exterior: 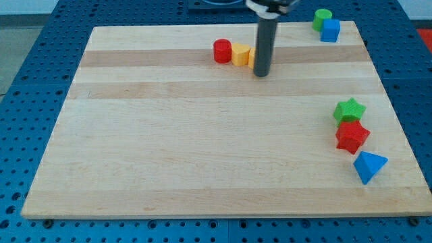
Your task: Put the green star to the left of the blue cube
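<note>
The green star lies near the board's right edge, just above a red star. The blue cube sits at the board's top right corner, touching a green cylinder on its upper left. My rod comes down from the top centre and my tip rests on the board right of a yellow block, partly hiding a second yellow-orange piece behind the rod. The tip is far left of the green star and well left of the blue cube.
A red cylinder touches the yellow block's left side. A blue triangular block lies below the red star near the right edge. The wooden board rests on a blue perforated table.
</note>
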You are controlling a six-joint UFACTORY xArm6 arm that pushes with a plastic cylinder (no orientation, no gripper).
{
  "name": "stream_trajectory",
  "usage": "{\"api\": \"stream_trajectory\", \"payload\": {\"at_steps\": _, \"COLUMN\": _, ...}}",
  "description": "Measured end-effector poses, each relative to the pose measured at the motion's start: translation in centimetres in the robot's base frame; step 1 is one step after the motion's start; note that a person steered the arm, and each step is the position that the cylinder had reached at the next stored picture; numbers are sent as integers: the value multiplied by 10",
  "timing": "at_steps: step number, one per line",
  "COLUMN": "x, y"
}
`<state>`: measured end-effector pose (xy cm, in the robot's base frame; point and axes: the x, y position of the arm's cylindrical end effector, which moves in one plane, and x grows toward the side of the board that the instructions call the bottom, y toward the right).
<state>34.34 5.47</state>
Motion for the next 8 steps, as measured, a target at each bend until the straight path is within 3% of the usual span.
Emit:
{"api": "stream_trajectory", "payload": {"at_steps": 1, "x": 6, "y": -11}}
{"api": "stream_trajectory", "payload": {"at_steps": 2, "x": 7, "y": 30}}
{"api": "stream_trajectory", "payload": {"at_steps": 3, "x": 1, "y": 122}}
{"api": "stream_trajectory", "payload": {"at_steps": 4, "x": 40, "y": 212}}
{"api": "stream_trajectory", "payload": {"at_steps": 5, "x": 108, "y": 240}}
{"api": "stream_trajectory", "payload": {"at_steps": 6, "x": 144, "y": 222}}
{"api": "stream_trajectory", "payload": {"at_steps": 8, "x": 144, "y": 163}}
